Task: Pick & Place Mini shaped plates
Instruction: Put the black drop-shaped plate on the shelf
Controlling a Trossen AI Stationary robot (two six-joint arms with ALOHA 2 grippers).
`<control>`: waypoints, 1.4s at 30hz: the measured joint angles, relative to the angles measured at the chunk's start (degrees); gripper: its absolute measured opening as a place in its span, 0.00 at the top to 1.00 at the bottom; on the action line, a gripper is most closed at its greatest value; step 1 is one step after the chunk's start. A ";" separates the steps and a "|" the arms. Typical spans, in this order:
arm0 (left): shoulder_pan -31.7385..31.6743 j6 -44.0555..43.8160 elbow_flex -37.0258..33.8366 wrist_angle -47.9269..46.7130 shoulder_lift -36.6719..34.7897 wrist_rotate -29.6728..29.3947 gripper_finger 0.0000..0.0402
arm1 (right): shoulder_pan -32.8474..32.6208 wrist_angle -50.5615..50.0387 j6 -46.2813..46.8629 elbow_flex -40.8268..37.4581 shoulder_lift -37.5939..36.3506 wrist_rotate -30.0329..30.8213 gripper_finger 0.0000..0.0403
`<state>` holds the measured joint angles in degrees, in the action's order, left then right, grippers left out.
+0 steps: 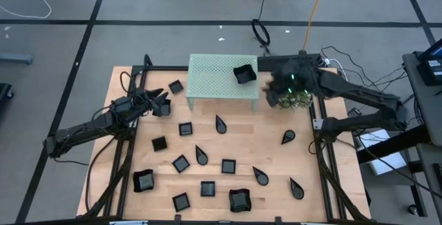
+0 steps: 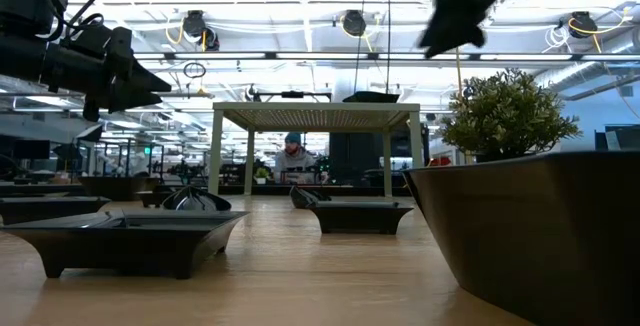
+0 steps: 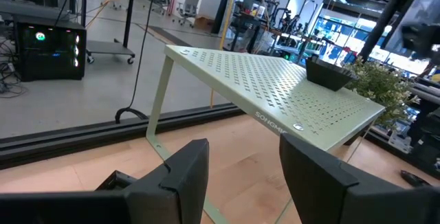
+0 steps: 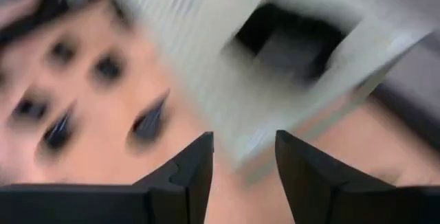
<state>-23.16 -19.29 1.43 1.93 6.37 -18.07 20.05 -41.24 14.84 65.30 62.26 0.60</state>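
wooden table [image 1: 276,159] under black plates [image 1: 228,165], green stand [image 1: 222,75], plant [image 1: 291,100]

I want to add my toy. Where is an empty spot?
The stand is bare left of its one plate. Bare wood lies between the stand and the teardrop. The front is crowded with plates.

A mint-green perforated stand [image 1: 214,76] sits on four thin legs toward the far edge of the pale wooden tabletop [image 1: 269,152], and just beside its right end is a bushy green plant [image 1: 293,99] in a dark pot. Black cables [image 1: 261,32] and an orange cord [image 1: 314,4] trail over the grey floor [image 1: 138,4] beyond the tabletop. In the low view, a seated person [image 2: 293,158] shows far off in the room, framed between the stand's legs.
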 joint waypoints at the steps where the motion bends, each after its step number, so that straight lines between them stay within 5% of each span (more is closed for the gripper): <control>1: -0.01 0.00 0.00 0.01 0.00 0.00 0.55 | -2.25 -3.49 0.96 0.00 -0.67 -0.81 0.65; 9: 0.00 -0.01 0.00 0.02 -0.02 -0.02 0.55 | -21.16 -19.06 19.88 -3.13 -1.44 -7.21 0.66; 22: -0.01 0.00 0.00 0.01 0.00 -0.02 0.55 | -45.55 -1.62 57.65 -25.81 -1.37 -31.08 0.65; 30: -0.02 -0.02 0.00 0.02 -0.01 -0.01 0.55 | -56.59 18.39 78.56 -34.22 -1.37 -23.87 0.65; 42: 0.00 0.00 0.00 0.02 -0.02 -0.02 0.55 | -64.72 19.37 84.97 -38.16 0.76 -18.47 0.65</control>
<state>-23.16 -19.29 1.43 1.96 6.35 -18.09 -44.67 -21.87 99.82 27.13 63.01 -17.87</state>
